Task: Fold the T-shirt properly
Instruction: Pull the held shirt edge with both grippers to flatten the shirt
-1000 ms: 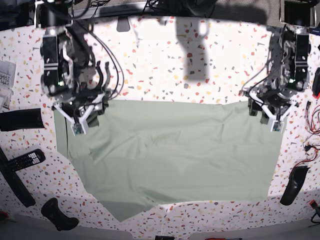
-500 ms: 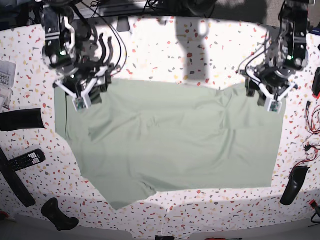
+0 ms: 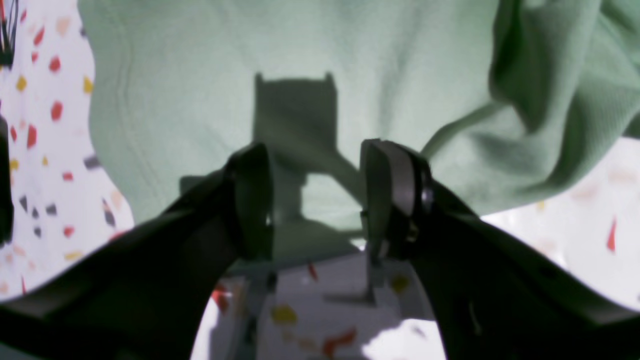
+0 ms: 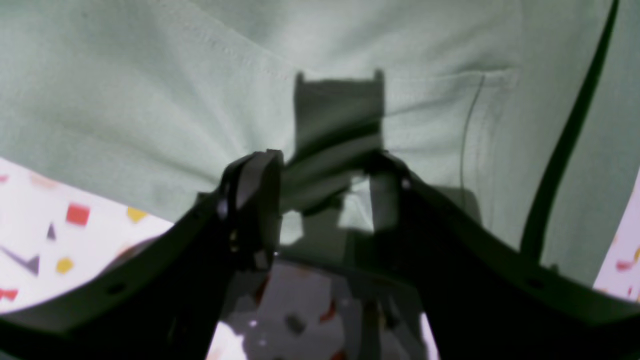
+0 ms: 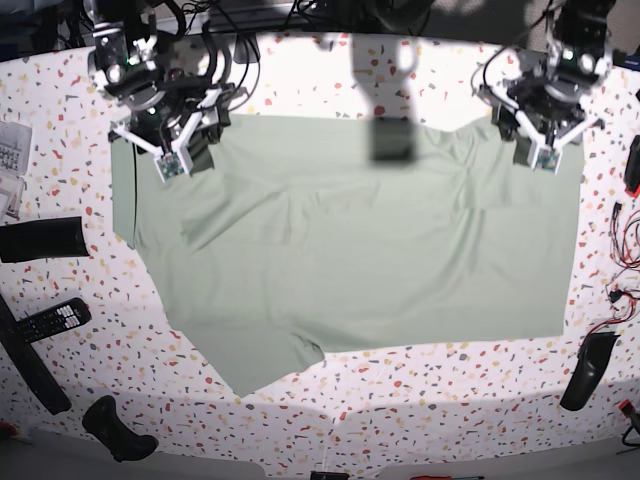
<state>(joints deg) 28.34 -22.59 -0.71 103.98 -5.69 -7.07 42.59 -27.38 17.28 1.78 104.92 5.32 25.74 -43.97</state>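
Observation:
The pale sage-green T-shirt point(image 5: 350, 260) hangs from both grippers at its far edge, the rest spread over the speckled table point(image 5: 420, 410), with a sleeve corner pointing toward the front left. My left gripper point(image 5: 540, 150) sits at the shirt's far right corner. My right gripper point(image 5: 175, 160) sits at the far left corner. In the left wrist view the left gripper point(image 3: 317, 200) pinches the shirt's hem point(image 3: 350, 75), and the fabric bunches to the right of it. In the right wrist view the right gripper point(image 4: 325, 200) holds a taut fold of the cloth point(image 4: 200, 75).
On the left side lie a black remote point(image 5: 50, 320), a black roll point(image 5: 40, 240), a long black bar point(image 5: 30, 365) and papers point(image 5: 12, 150). A black controller point(image 5: 115, 430) sits front left. A black tool point(image 5: 590, 370) and cables point(image 5: 625, 290) are at the right edge.
Both grippers moved toward the far side of the table, dragging the shirt's far edge with them. The cloth stretched out flatter and its front edge slid away from the near side.

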